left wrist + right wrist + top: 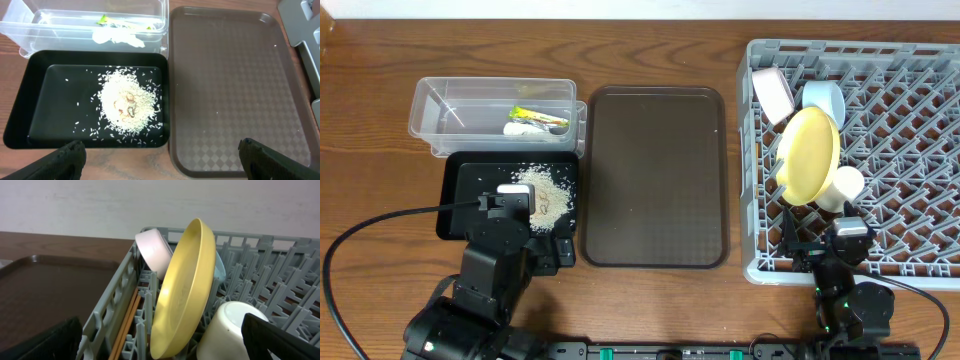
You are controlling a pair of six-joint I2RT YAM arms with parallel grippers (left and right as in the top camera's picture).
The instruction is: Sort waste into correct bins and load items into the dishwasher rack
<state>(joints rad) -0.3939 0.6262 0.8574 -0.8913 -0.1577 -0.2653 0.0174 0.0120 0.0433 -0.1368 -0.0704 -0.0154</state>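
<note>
- The left gripper (160, 159) hangs over the near edge of the shallow black rectangular tray (22, 125). Its two dark fingers are spread wide, one at each lower corner of the left wrist view.
- The right gripper (162, 341) is at the near edge of the large square grey plastic rack (920, 150). Its fingers are likewise spread wide, on either side of the round yellow plate (182, 290).
- The loose white rice grains (127, 102) are heaped in the right half of the black tray, with stray grains scattered around the heap. A few brownish bits lie within the heap.
- The clear plastic rectangular tub (440, 110) stands just behind the black tray, the two touching or nearly so.
- The small green-and-yellow snack wrapper (542, 114) lies inside the tub towards its right end. The crumpled white scrap (520, 127) lies against it.
- The large dark brown serving tray (655, 175) lies on the wooden surface (380, 70) between the two bins and the rack.
- The yellow plate stands on edge among the pegs in the rack's left part.
- The white bowl (772, 92) and the light blue bowl (825, 97) stand tilted just behind the plate.
- The small white cup (845, 184) lies tilted just beside the plate's near right edge.
- The thin wooden chopsticks (127, 321) lie along the inside of the rack's left wall, beside the plate.
</note>
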